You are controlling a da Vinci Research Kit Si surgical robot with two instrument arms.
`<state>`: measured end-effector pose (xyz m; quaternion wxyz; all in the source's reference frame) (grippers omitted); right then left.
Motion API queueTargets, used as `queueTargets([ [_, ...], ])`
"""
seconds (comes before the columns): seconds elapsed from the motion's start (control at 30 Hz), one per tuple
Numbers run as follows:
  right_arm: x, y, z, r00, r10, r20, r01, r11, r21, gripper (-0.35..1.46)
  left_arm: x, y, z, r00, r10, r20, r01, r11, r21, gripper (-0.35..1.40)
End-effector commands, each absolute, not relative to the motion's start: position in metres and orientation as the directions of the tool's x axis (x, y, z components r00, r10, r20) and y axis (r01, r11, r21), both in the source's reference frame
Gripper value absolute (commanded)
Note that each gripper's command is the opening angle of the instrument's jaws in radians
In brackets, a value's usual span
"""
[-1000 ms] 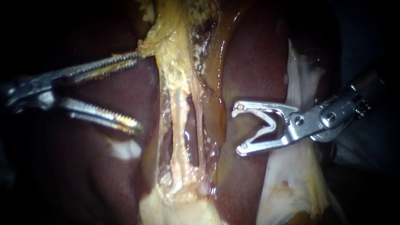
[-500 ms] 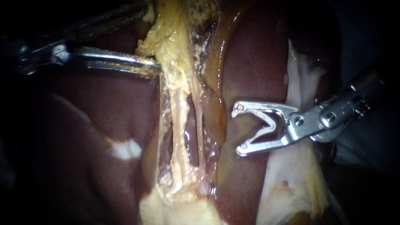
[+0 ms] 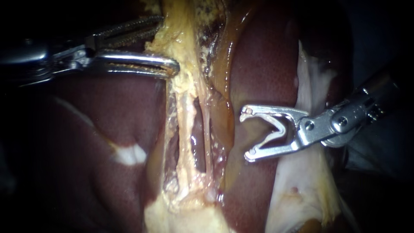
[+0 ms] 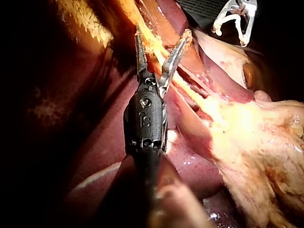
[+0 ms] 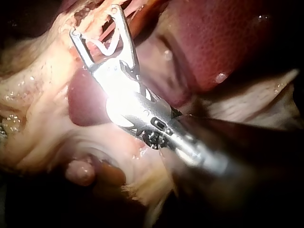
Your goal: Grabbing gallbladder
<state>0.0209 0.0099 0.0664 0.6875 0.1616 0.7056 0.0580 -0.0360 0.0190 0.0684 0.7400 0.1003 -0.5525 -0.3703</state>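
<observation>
A band of yellowish gallbladder tissue [image 3: 183,51] runs down the middle of the endoscope view between dark red liver lobes [image 3: 99,121]. My left instrument [image 3: 168,44] reaches its left edge near the top. Its serrated jaws are open, one above and one below a flap of that tissue. In the left wrist view the yellow strand [image 4: 154,45] lies in the V of the left instrument [image 4: 163,32]. My right instrument [image 3: 246,134] hovers over the right lobe, jaws wide apart, holding a white clip [image 3: 276,129] between them. It is also seen up close [image 5: 94,21].
Below the grasp site two thin pale tubes [image 3: 186,125] run side by side down to a fatty yellow mass [image 3: 185,215]. An amber, glistening strip [image 3: 224,60] borders the band on its right. White membrane [image 3: 302,185] lies under the right instrument's shaft.
My left instrument has swung up and to the right; its open jaws now straddle the edge of the yellow tissue. The right instrument has not moved.
</observation>
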Motion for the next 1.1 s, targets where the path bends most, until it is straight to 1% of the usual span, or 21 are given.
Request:
queueTargets([
  [0.03,0.0209,0.0099,0.0664,-0.002,0.308,-0.951,0.148,0.941,0.304,0.57,-0.0361,0.019,0.0684,0.116,-0.656,0.746,0.437,0.708,0.555,0.59],
  [0.43,0.0209,0.0099,0.0663,-0.003,0.308,-0.951,0.149,0.941,0.304,0.57,-0.0362,0.0198,0.0694,0.108,-0.688,0.717,0.445,0.679,0.584,0.46],
  [0.57,0.0209,0.0099,0.0663,-0.003,0.308,-0.951,0.149,0.941,0.304,0.57,-0.0359,0.0204,0.07,0.111,-0.699,0.707,0.448,0.67,0.592,0.34],
  [0.63,0.0209,0.0099,0.0663,-0.003,0.308,-0.951,0.149,0.941,0.304,0.57,-0.0357,0.0206,0.0704,0.117,-0.704,0.7,0.446,0.667,0.596,0.22],
  [0.7,0.0209,0.0099,0.0663,-0.003,0.308,-0.951,0.149,0.941,0.304,0.57,-0.0355,0.0208,0.0707,0.12,-0.713,0.69,0.451,0.659,0.602,0.04],
  [0.73,0.0209,0.0099,0.0663,-0.003,0.308,-0.951,0.149,0.941,0.304,0.57,-0.0352,0.0209,0.0708,0.12,-0.718,0.686,0.451,0.655,0.606,-0.18],
  [0.77,0.0209,0.0099,0.0663,-0.003,0.308,-0.951,0.149,0.941,0.304,0.57,-0.035,0.0209,0.0709,0.117,-0.726,0.678,0.455,0.646,0.613,-0.35],
  [0.93,0.0209,0.0099,0.0663,-0.003,0.308,-0.951,0.149,0.941,0.304,0.57,-0.0341,0.021,0.0708,0.123,-0.741,0.661,0.458,0.633,0.624,-0.35],
  [1.1,0.0209,0.0098,0.0662,-0.003,0.308,-0.951,0.149,0.941,0.304,0.57,-0.0338,0.0209,0.0707,0.129,-0.742,0.658,0.459,0.633,0.623,-0.35],
])
